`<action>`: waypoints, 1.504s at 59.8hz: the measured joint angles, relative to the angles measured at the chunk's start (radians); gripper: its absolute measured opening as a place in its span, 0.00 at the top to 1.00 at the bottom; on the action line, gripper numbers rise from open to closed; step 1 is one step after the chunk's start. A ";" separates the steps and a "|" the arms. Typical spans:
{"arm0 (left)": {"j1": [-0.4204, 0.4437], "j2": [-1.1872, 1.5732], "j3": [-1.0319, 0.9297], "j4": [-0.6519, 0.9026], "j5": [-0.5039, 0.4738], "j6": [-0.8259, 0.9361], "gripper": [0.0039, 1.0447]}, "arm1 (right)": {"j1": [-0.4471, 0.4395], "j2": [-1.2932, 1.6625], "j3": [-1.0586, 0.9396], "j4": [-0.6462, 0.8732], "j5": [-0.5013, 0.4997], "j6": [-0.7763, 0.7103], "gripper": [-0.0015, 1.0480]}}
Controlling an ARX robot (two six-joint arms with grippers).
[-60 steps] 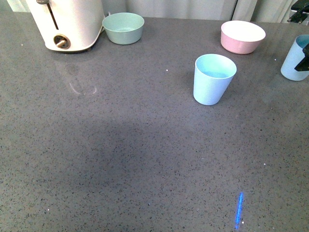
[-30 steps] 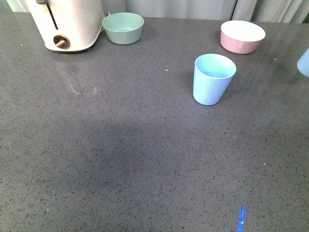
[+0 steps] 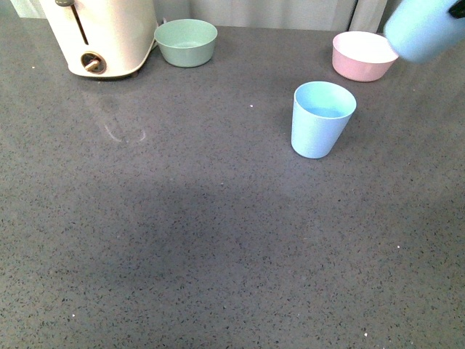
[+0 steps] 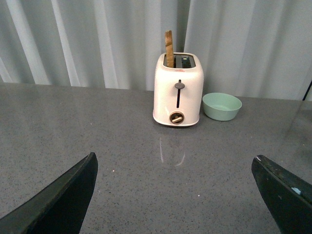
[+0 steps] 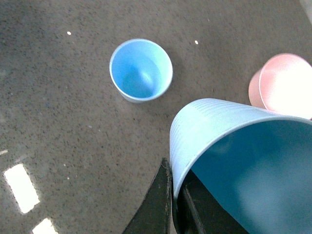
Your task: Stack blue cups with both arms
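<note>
One blue cup stands upright on the grey counter, right of centre; it also shows from above in the right wrist view. My right gripper is shut on the rim of the second blue cup, one finger outside and one inside the wall. In the front view that held cup hangs high at the top right, above and right of the standing cup, blurred. My left gripper is open and empty, its two black fingers wide apart over bare counter, away from both cups.
A white toaster with a slice in it stands at the back left, also in the left wrist view. A mint green bowl sits beside it. A pink bowl stands behind the standing cup. Curtains hang behind the counter.
The right cup has left the counter at the far right edge; it now hangs high at the top right, nearer the standing cup. The blue light streak on the counter is gone.
</note>
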 joint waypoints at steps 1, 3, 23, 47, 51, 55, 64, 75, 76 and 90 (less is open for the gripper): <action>0.000 0.000 0.000 0.000 0.000 0.000 0.08 | 0.016 0.000 -0.003 0.001 0.008 0.002 0.98; 0.000 0.000 0.000 0.000 0.000 0.000 0.08 | 0.033 0.002 -0.005 0.001 0.016 0.008 0.98; 0.000 0.000 0.000 0.000 0.000 0.000 0.08 | 0.162 0.092 0.026 0.021 0.117 0.063 0.98; 0.000 0.000 0.000 0.000 0.000 0.000 0.08 | 0.195 0.199 0.069 0.054 0.169 0.101 0.98; 0.000 0.000 0.000 0.000 0.000 0.000 0.08 | 0.196 0.212 0.071 0.063 0.176 0.101 0.98; 0.000 0.000 0.000 0.000 0.000 0.000 0.08 | 0.197 0.222 0.071 0.066 0.180 0.102 0.98; 0.000 0.000 0.000 0.000 0.000 0.000 0.08 | 0.197 0.232 0.072 0.076 0.191 0.111 0.98; 0.000 0.000 0.000 0.000 0.000 0.000 0.08 | 0.200 0.234 0.086 0.096 0.198 0.135 0.75; 0.000 0.000 0.000 0.000 0.000 0.000 0.08 | 0.200 0.234 0.087 0.098 0.198 0.137 0.74; 0.000 0.000 0.000 0.000 0.000 0.000 0.08 | 0.190 0.214 0.093 0.147 0.197 0.198 0.30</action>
